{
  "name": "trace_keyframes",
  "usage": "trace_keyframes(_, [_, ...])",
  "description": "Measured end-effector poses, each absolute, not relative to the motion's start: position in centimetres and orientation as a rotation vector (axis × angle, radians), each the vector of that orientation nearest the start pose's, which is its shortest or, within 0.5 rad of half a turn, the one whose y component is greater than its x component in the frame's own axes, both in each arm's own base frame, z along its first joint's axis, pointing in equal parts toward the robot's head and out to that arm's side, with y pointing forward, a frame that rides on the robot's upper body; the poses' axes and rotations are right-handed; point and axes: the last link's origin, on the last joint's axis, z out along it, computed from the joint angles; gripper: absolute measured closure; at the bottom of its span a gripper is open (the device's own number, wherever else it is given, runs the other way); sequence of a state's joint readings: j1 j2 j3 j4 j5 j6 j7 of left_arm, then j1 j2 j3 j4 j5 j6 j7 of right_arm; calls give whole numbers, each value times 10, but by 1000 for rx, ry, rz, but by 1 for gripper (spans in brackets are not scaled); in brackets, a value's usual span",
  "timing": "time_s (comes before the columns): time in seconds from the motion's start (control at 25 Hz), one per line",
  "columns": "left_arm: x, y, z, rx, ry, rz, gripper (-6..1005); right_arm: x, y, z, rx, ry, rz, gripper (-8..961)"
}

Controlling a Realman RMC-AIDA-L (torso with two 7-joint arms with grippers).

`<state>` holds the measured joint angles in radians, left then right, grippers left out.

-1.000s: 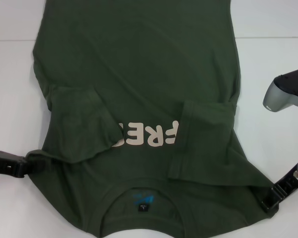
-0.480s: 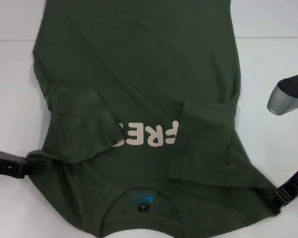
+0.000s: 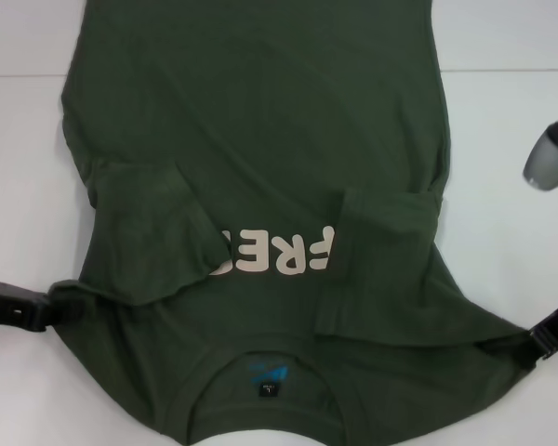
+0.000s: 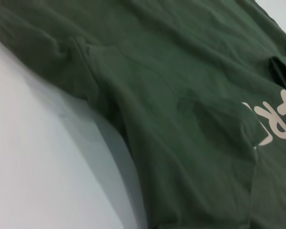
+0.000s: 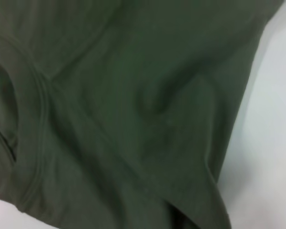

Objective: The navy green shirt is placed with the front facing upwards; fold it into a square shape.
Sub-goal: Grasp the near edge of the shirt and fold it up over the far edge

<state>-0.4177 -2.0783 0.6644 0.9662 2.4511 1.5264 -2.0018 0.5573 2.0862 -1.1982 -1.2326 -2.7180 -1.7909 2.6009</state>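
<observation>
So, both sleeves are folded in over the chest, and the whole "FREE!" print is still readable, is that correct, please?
Not quite: the sleeves are folded in on the navy green shirt, but the left sleeve covers part of the lettering. The head view shows only "FRE" and part of another letter.

Head overhead; wrists close, oblique; all share shirt (image 3: 260, 149).

A plain white table (image 3: 502, 111) fills the scene under even, soft light. A faint straight seam (image 3: 511, 71) crosses its far part from side to side.
</observation>
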Motion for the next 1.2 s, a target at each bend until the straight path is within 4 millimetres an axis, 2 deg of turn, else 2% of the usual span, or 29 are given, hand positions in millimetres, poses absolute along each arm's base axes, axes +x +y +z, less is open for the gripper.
trace_keyframes(0.44, [-325, 319, 68, -2407, -1406, -137, 961, 213, 335, 56, -2550, 1245, -614, 932])
trace_keyframes(0.72, [-302, 333, 80, -2440, -1404, -146, 961, 197, 354, 70, -2560, 1110, -576, 930])
trace_keyframes(1.2, [-268, 365, 95, -2420, -1358, -165, 961, 192, 373, 95, -2491, 981, -455, 926])
